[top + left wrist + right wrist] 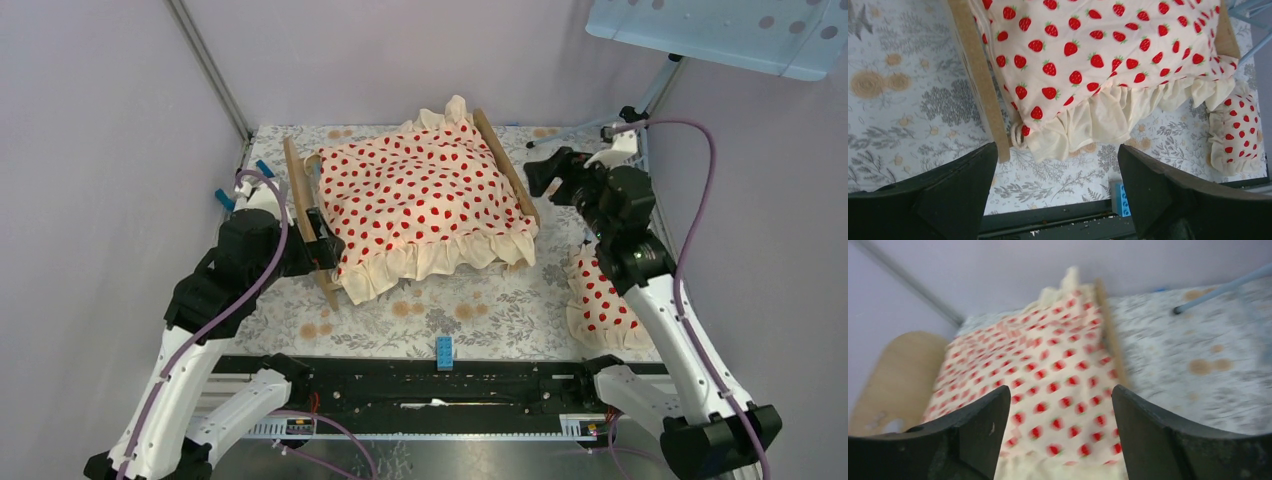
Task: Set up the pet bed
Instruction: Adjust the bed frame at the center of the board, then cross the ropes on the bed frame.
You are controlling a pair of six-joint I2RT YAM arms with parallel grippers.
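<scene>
The pet bed stands mid-table, its light-wood end boards showing left and right. A cream red-dotted ruffled blanket lies spread over it, its ruffle hanging past the near side. My left gripper hovers open by the near corner of the left end board, above the blanket's ruffle, holding nothing. My right gripper is open beside the right end board, looking across the blanket; that view is motion-blurred. The small dotted pillow lies on the table under my right arm.
A blue toy brick sits at the table's near edge, by the black rail. The floral tablecloth covers the table. Walls close in left and back, and a lamp stand rises at the back right.
</scene>
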